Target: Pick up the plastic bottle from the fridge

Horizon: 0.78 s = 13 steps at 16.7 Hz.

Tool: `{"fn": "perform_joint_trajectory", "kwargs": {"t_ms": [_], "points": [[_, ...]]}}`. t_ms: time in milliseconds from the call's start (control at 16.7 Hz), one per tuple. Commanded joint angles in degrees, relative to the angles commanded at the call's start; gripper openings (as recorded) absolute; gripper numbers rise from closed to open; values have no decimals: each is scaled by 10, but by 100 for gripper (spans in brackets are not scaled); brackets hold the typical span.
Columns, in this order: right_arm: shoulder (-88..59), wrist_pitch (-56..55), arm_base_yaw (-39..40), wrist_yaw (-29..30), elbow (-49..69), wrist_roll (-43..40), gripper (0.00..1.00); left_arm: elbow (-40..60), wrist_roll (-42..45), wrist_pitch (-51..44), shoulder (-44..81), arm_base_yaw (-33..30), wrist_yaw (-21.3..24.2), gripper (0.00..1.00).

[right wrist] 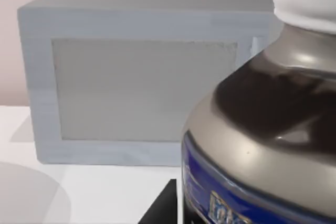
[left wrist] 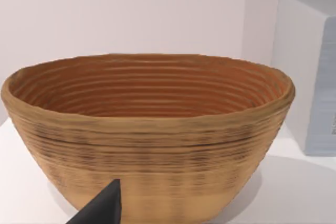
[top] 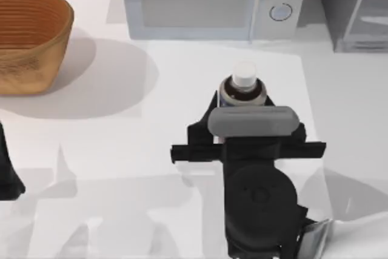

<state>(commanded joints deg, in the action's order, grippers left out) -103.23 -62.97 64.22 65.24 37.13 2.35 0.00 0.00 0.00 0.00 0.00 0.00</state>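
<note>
The plastic bottle (top: 243,84) stands upright with a white cap, a dark neck and a blue label (right wrist: 247,192). It is over the white table, in front of the microwave and well left of the fridge (top: 357,7). My right gripper (top: 242,100) is shut on the bottle, with one dark finger (right wrist: 164,207) showing beside the label. The fridge is a dark grey box with a pale glassy panel at the back right corner. My left arm (top: 8,174) is parked at the table's left edge, facing the basket.
A light grey microwave (top: 212,1) with two round dials stands at the back middle, just behind the bottle. A woven wooden basket (top: 30,37) sits at the back left and looms close in the left wrist view (left wrist: 147,129).
</note>
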Motion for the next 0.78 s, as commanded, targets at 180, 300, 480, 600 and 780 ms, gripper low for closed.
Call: {"fn": "perform_joint_trajectory", "kwargs": {"t_ms": [180, 300, 480, 600, 780], "points": [[-18, -17, 13, 15, 12, -1, 0, 0, 0, 0, 0, 0, 0, 100], [-18, -17, 13, 15, 12, -1, 0, 0, 0, 0, 0, 0, 0, 100], [-19, -16, 9, 11, 11, 1, 0, 0, 0, 0, 0, 0, 0, 100], [-40, -35, -4, -2, 21, 0, 0, 0, 0, 0, 0, 0, 0, 100], [-83, -61, -27, -23, 33, -4, 0, 0, 0, 0, 0, 0, 0, 100]]}}
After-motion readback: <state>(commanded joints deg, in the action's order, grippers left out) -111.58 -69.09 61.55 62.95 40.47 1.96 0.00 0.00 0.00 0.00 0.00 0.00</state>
